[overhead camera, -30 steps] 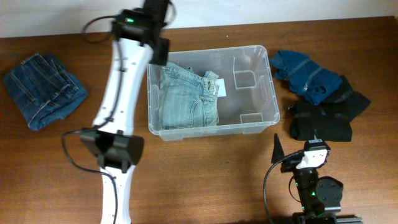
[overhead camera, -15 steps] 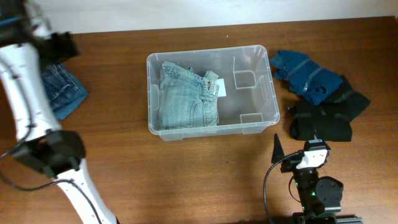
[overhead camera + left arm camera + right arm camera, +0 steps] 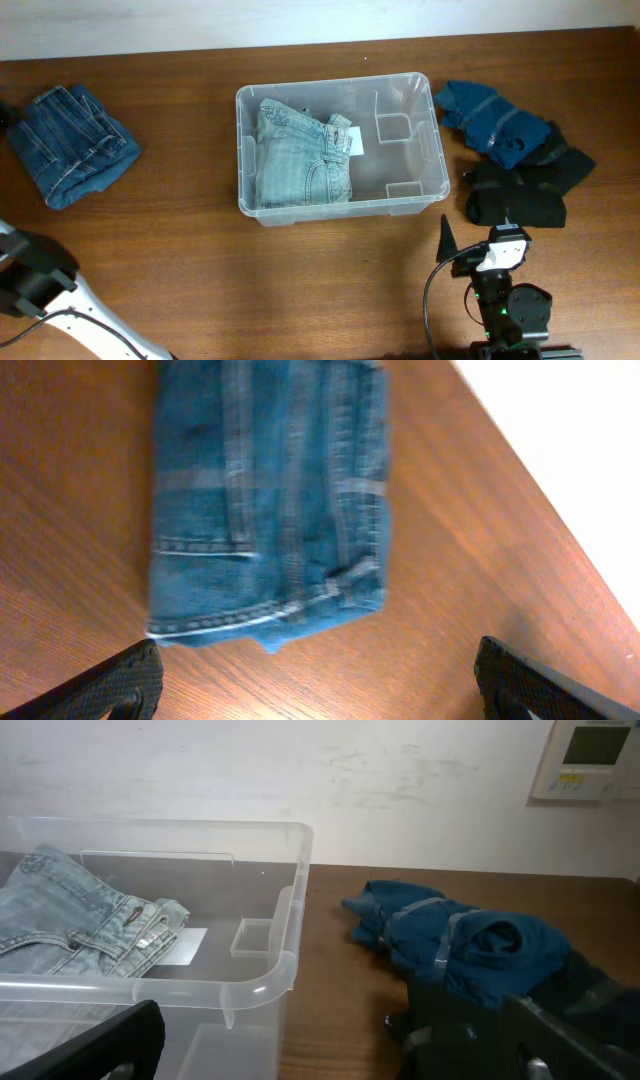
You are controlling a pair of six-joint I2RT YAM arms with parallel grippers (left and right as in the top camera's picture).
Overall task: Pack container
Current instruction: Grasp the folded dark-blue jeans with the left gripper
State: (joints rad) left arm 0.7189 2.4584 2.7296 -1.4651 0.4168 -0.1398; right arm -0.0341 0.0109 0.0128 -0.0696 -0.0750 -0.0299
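The clear plastic container [image 3: 432,150] stands mid-table with folded light-wash jeans [image 3: 300,160] in its left half and a white label [image 3: 352,143] on its base. Folded dark blue jeans [image 3: 70,145] lie at the far left. In the left wrist view my left gripper [image 3: 320,690] is open and empty just short of the dark jeans [image 3: 265,500]. My right gripper [image 3: 330,1055] is open and empty, low by the container's near right corner [image 3: 290,965]. The light jeans [image 3: 80,925] also show there.
A crumpled blue garment [image 3: 490,120] and a black garment [image 3: 520,190] lie right of the container; both show in the right wrist view [image 3: 460,935], [image 3: 470,1020]. The right arm [image 3: 505,290] sits at the front right. A white wall runs behind the table.
My left arm has swung from over the container's left end to the far left, above the dark jeans, and left most of the overhead view. The right arm has not moved.
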